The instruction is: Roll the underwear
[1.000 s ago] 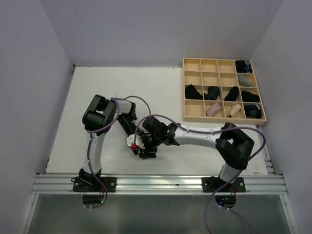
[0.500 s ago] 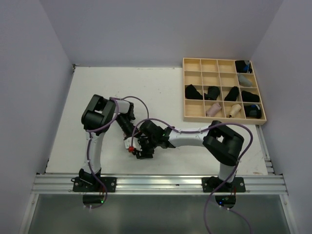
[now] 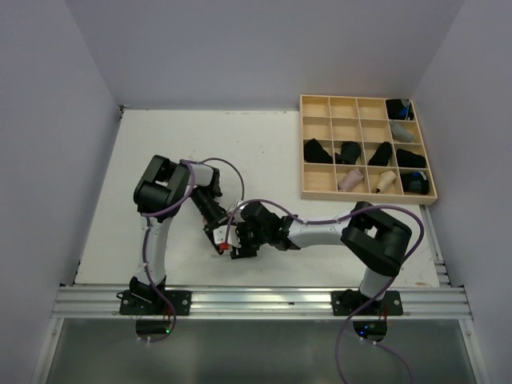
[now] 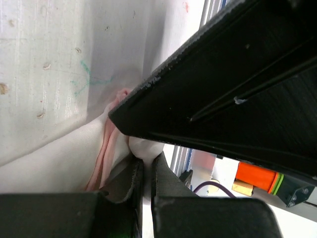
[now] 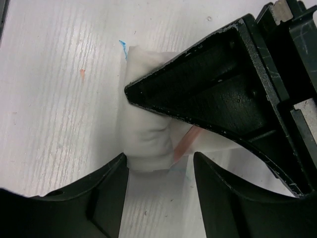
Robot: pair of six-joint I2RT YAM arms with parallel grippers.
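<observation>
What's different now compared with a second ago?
The right arm swung its elbow left, then back right, shifting the right gripper slightly; it is open astride the whitish underwear. Nothing was grabbed or released. The left gripper stayed shut on that cloth, and the wooden tray didn't move.

White underwear (image 5: 146,141) with pink edging
</observation>
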